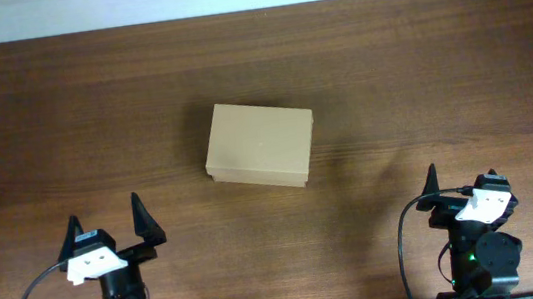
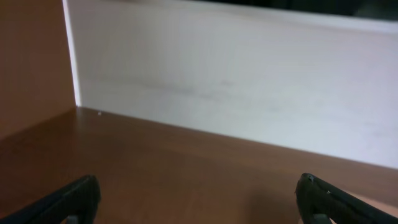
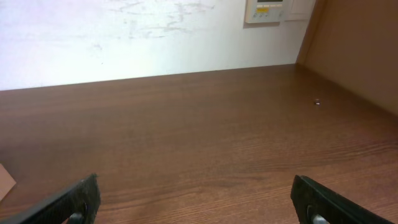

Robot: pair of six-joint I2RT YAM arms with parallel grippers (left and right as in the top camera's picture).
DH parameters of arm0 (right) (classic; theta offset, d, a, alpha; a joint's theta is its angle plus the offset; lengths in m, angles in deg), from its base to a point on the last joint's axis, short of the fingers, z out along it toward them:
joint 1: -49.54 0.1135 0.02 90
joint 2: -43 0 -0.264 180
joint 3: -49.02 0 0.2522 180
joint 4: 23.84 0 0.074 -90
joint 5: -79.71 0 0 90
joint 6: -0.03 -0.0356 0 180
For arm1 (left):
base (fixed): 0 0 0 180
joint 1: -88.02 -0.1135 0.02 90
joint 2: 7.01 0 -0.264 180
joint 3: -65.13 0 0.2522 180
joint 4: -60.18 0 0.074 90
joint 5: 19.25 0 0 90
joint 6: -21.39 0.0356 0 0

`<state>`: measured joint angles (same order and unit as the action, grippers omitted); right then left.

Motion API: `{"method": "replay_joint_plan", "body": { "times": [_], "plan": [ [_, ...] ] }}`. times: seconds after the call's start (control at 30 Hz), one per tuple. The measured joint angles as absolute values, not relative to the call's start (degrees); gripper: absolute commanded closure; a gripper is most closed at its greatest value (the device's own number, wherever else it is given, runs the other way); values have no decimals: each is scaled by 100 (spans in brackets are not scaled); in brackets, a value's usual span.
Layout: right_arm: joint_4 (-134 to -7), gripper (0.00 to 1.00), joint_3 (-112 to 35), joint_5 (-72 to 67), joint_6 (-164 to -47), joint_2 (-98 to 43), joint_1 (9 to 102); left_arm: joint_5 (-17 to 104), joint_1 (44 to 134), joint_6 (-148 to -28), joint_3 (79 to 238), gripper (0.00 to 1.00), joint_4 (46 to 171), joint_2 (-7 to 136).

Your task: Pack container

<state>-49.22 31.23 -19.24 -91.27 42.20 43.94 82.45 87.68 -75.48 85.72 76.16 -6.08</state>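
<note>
The container (image 1: 260, 143), a plain tan cardboard box with its lid closed, lies on the wooden table near the middle in the overhead view. A small tan corner of it shows at the left edge of the right wrist view (image 3: 5, 180). My left gripper (image 1: 106, 220) is open and empty at the front left, well short of the box. My right gripper (image 1: 460, 183) is open and empty at the front right. In the left wrist view the jaws (image 2: 199, 199) are spread over bare wood; the right wrist jaws (image 3: 196, 199) likewise. No pens are in view.
The dark wooden table (image 1: 418, 62) ends at a white wall along its far edge (image 1: 250, 8). A wall panel (image 3: 267, 10) hangs behind the table. A brown side wall stands at the left (image 2: 31, 62).
</note>
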Motion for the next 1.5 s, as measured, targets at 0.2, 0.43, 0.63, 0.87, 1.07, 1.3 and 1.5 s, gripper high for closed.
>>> {"method": "replay_joint_plan", "body": {
  "times": [0.2, 0.43, 0.63, 0.87, 1.07, 1.3, 1.5],
  "plan": [
    [-4922, 1, 3123, -1924, -9127, 4220, 4394, 8221, 8768, -7550, 8139, 0, 7625, -608],
    [-4922, 1, 3123, -1924, -9129, 4220, 4394, 8169, 8768, -7548, 7964, 0, 7754, -613],
    [-4922, 0, 3123, -1924, -9129, 4220, 4394, 8164, 8768, -7548, 7964, 0, 7754, -613],
    [-4922, 1, 3123, -1924, -9127, 4220, 4394, 8164, 8768, -7548, 7964, 0, 7754, -613],
    [-4922, 1, 3123, -1926, -9125, 4220, 4394, 8164, 8768, -7548, 7964, 0, 7754, -613],
    [-4922, 1, 3123, -1924, -9129, 4220, 4394, 8164, 8768, -7548, 7964, 0, 7752, -613],
    [-4922, 1, 3123, -1924, -9127, 4220, 4394, 8164, 8768, -7548, 7964, 0, 7752, -613]
  ]
}}
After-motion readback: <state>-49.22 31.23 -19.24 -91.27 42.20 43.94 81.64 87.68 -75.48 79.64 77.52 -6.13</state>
